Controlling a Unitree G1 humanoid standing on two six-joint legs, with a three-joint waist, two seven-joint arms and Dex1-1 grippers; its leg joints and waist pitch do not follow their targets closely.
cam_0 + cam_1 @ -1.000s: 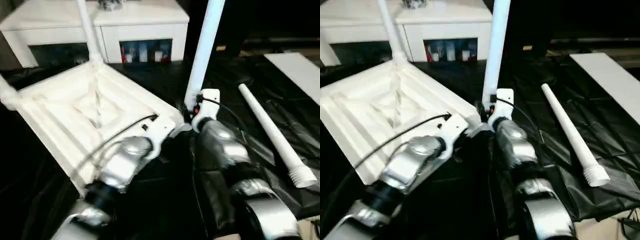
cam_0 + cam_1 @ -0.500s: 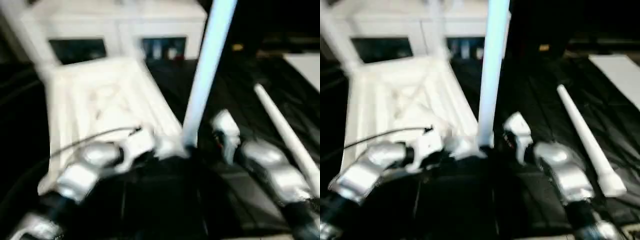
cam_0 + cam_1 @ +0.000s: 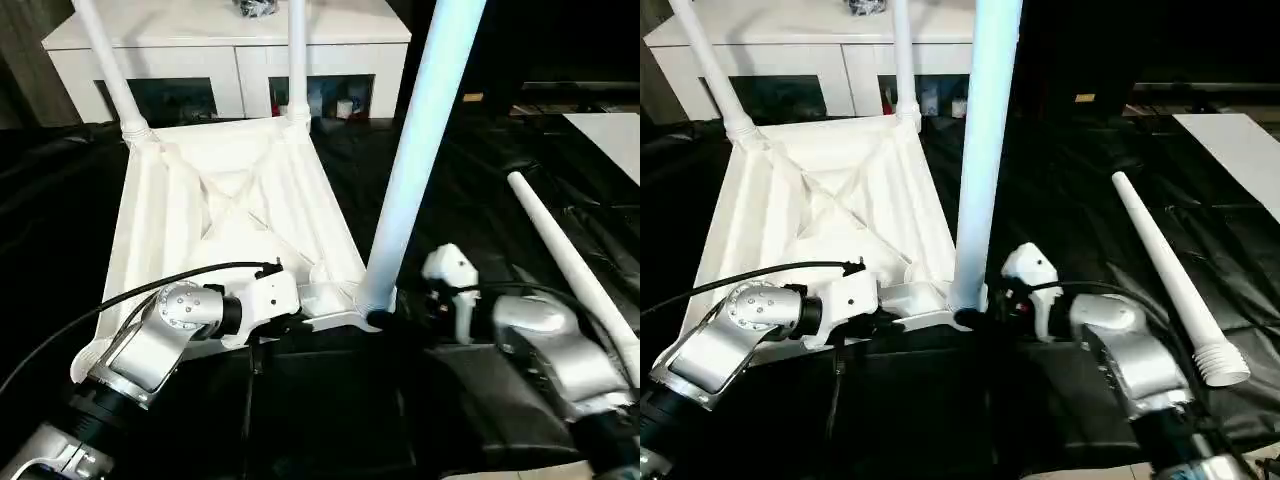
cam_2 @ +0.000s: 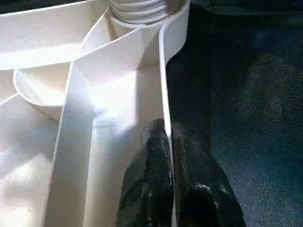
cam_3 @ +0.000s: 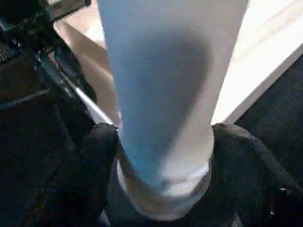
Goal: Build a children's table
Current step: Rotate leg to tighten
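Three legs stand upright from the upturned tabletop (image 3: 215, 215), which lies ribbed side up on the black floor covering (image 3: 470, 150), its far edge toward the white cabinet (image 3: 230, 50). Going from the left, the far-left leg (image 3: 105, 65) and the far-right leg (image 3: 297, 55) rise from the two far corner sockets. At the near edge the left gripper (image 4: 170, 156) has its two black fingers pressed together on the thin rim wall, seemingly to steady the top. Next comes the near-right leg (image 3: 985, 150), long axis vertical, base in the near right corner socket; the right gripper (image 5: 163, 156) straddles that base, one finger on either side and touching it, probably for turning it home. Farthest right, the fourth leg (image 3: 1165, 275) lies loose, long axis running far to near, threaded end nearest the robot.
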